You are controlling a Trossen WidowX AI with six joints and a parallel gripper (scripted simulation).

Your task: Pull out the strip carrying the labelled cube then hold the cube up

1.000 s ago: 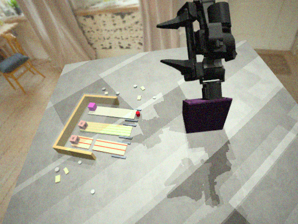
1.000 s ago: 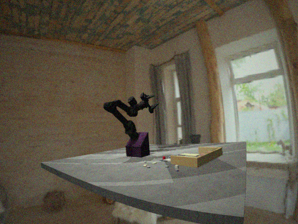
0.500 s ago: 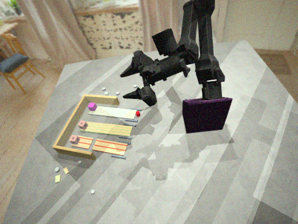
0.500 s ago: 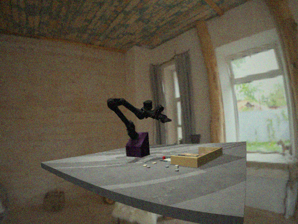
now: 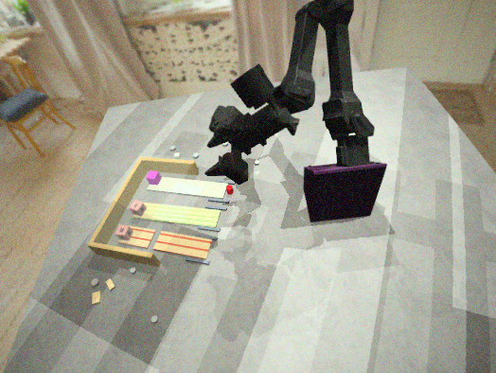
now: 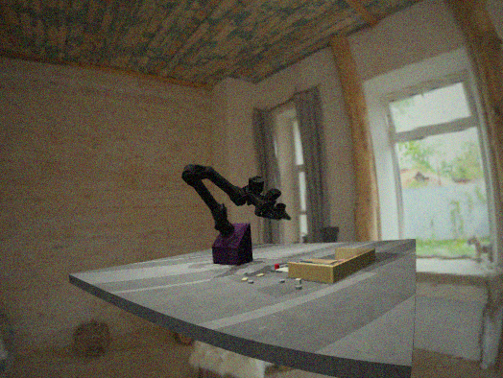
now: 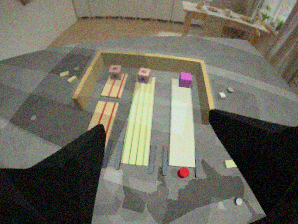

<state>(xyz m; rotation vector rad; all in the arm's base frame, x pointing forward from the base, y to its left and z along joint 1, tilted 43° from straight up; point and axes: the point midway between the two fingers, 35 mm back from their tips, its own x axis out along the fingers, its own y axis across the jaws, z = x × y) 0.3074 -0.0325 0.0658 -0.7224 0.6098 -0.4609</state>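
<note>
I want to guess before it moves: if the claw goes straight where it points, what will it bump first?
Maybe the yellow-green strip, since the claw seems to point down toward the strips. I can't tell its exact height, so it might touch the table first.

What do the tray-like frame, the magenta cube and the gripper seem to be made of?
The three-sided frame looks like wood, matte, going by its tan, faintly mottled walls. The magenta cube could be painted wood or plastic: one even colour, no grain. The gripper is probably dull black plastic, though dark-coated metal is possible.
</note>
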